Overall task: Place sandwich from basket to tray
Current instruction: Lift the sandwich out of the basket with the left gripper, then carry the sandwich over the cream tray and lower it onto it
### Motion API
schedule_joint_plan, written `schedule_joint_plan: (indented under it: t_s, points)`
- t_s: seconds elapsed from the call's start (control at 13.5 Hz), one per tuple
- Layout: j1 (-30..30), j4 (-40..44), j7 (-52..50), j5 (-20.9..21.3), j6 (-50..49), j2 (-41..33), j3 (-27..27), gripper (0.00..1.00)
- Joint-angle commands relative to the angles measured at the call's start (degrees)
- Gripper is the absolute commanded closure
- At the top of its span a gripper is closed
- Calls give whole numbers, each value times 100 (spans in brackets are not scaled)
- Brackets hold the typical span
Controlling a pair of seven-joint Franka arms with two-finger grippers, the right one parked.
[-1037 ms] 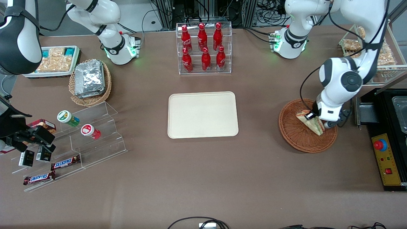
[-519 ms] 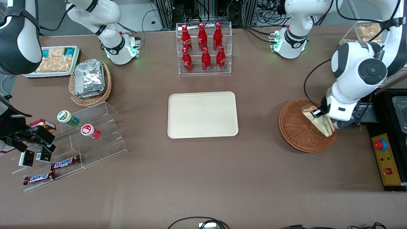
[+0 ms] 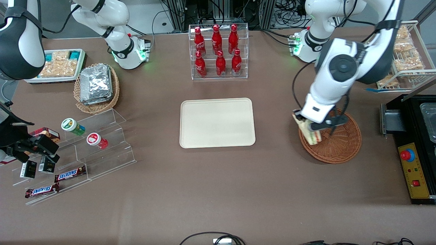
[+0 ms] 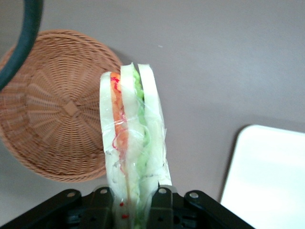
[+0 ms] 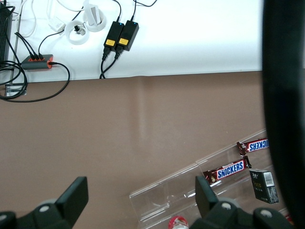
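Note:
My left gripper (image 3: 311,128) is shut on the sandwich (image 3: 308,132), a wrapped wedge of pale bread with red, orange and green filling, and holds it in the air over the rim of the reddish-brown basket (image 3: 340,146) on the side toward the tray. In the left wrist view the sandwich (image 4: 131,143) stands clamped between the black fingers (image 4: 161,202), gripper (image 4: 132,202), with the empty basket (image 4: 52,124) and a corner of the tray (image 4: 271,176) below. The cream tray (image 3: 217,123) lies empty at the table's middle.
A clear rack of red bottles (image 3: 218,51) stands farther from the camera than the tray. A black box with a red button (image 3: 414,168) sits at the working arm's end. A tan basket of foil packets (image 3: 97,87) and a clear stepped stand (image 3: 88,149) lie toward the parked arm's end.
My left gripper has lifted the sandwich out of the basket and swung it across to the basket's tray-side rim.

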Motion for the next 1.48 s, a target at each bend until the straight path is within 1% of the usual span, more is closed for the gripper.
schedule_joint_plan:
  t_s: [0.0,0.07,0.3,0.44,0.67,1.04,1.26,1.41]
  points:
    - [-16,372,-42,145,36,382,-541,100]
    - [-112,355,-94,206,142,435,-604,100]
    - [-717,320,-147,312,493,760,-596,100]
    - [-1042,319,-357,609,652,1041,-596,100]
    - [-1482,311,-989,1041,985,1550,-596,100]
    - [-1984,302,-1430,1428,1390,2175,-596,100]
    - [-2151,275,-1597,1832,1583,2465,-596,100]
    - [-2239,284,-1632,1894,1654,2623,-587,100]
